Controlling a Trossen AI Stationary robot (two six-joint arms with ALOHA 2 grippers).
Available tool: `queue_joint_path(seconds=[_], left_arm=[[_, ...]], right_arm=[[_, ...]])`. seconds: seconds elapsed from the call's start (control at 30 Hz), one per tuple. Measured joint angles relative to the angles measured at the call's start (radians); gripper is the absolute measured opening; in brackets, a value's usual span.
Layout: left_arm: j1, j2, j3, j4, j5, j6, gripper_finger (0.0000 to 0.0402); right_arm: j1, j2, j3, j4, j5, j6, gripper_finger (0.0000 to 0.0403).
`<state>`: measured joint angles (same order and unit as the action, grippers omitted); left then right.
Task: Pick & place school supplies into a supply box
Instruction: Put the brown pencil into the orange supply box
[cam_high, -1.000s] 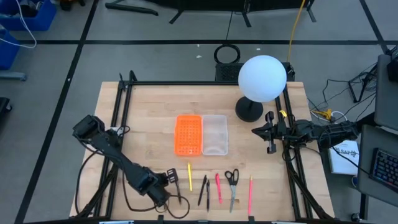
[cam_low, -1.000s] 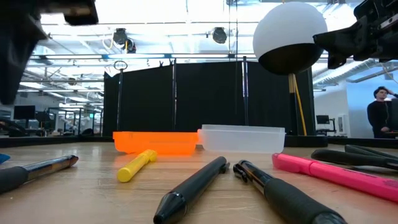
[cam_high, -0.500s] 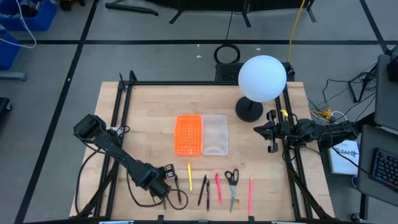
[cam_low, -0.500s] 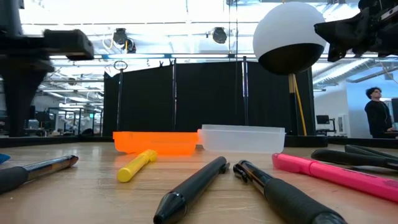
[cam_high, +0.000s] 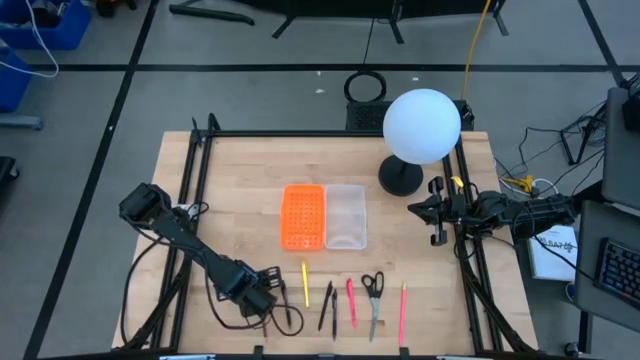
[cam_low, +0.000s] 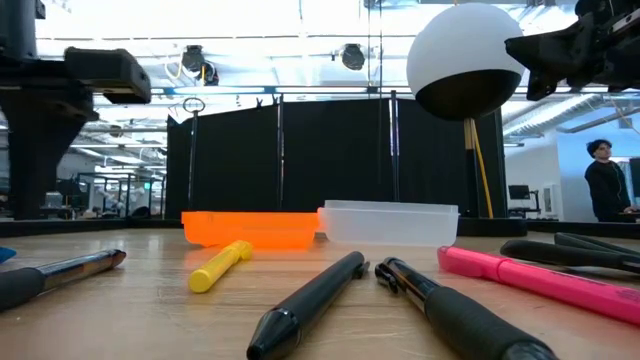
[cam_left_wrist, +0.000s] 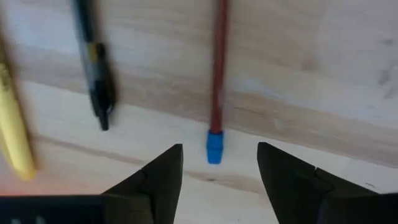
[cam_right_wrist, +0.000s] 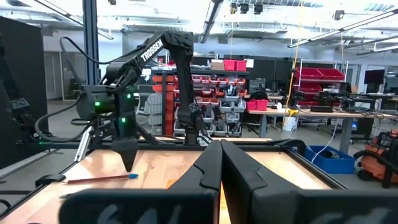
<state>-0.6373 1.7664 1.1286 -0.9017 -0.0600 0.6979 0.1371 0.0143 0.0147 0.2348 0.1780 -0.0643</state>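
Note:
My left gripper (cam_left_wrist: 219, 149) (cam_high: 270, 287) hovers open over the table's near left part. Its fingers stand on either side of the blue-capped end (cam_left_wrist: 214, 147) of a red pencil (cam_left_wrist: 217, 68), which lies flat on the wood untouched. Beside it lie a black pen (cam_left_wrist: 93, 62) and a yellow pen (cam_high: 305, 283). More black pens (cam_high: 326, 305), a pink pen (cam_high: 351, 300), scissors (cam_high: 372, 295) and a pink pencil (cam_high: 403, 305) lie along the near edge. The supply box, with an orange half (cam_high: 303, 215) and a clear half (cam_high: 346, 215), lies open mid-table. My right gripper (cam_right_wrist: 221, 168) (cam_high: 435, 215) waits shut at the right.
A white globe lamp (cam_high: 421, 125) on a dark base (cam_high: 400, 177) stands at the far right, close to my right gripper. Black frame rails (cam_high: 195, 180) run along the table's left and right sides. A cable (cam_high: 285, 322) loops by the near edge under my left arm.
My left gripper has shifted a little toward the table's left edge and stands over the red pencil's end. The supplies and the box have kept their places.

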Motion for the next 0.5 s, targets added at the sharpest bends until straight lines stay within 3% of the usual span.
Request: queue_joint_path(seconds=[0.5], left_arm=[[0.066,-0.008,-0.169,0.196,0.078,0.065,0.0214]], right_arm=[[0.0,0.0,0.0,-0.001,0.0,-0.003,0.0]])
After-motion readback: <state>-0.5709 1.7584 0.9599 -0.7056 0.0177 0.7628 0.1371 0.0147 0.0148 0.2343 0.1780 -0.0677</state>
